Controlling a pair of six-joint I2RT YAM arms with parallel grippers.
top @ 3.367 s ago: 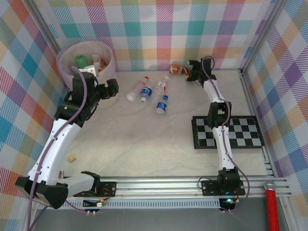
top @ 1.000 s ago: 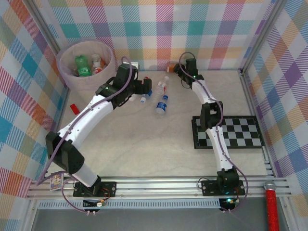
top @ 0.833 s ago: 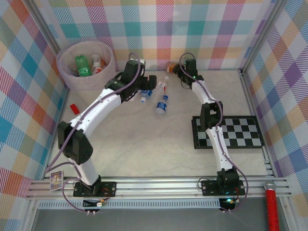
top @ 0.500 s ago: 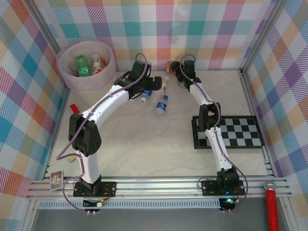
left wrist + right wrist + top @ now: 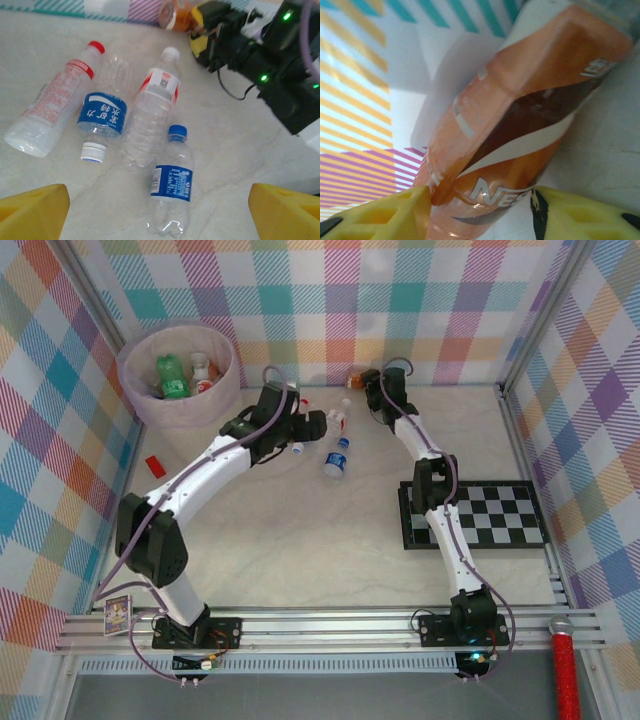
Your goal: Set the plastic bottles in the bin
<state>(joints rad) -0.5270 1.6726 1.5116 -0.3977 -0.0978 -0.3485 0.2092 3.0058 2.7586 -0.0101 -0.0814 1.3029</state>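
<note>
Several plastic bottles lie together on the table below my left gripper (image 5: pixel 160 220), which is open, yellow fingertips (image 5: pixel 32 210) far apart. They are a red-capped one (image 5: pixel 55 107), a blue-labelled white-capped one (image 5: pixel 102 117), a clear red-labelled one (image 5: pixel 152 115) and a blue-capped one (image 5: pixel 172 182). From above, my left gripper (image 5: pixel 310 425) hovers over this cluster, the blue-capped bottle (image 5: pixel 337 455) just right of it. My right gripper (image 5: pixel 368 390) is at the back wall, shut on an orange-brown bottle (image 5: pixel 520 125), whose side is creased by one finger (image 5: pixel 375 215). The bin (image 5: pixel 135 400) at the back left holds a green bottle (image 5: pixel 170 375) and others.
A black-and-white checkerboard (image 5: pixel 470 515) lies at the right. A small red block (image 5: pixel 153 462) sits near the left wall. The chequered back wall stands right behind the orange-brown bottle (image 5: pixel 353 380). My right gripper's black body (image 5: pixel 240 45) is close to the bottle cluster.
My left arm has swung from beside the bin to over the bottle cluster, jaws staying open. My right gripper has edged left along the back wall and narrowed onto the orange-brown bottle.
</note>
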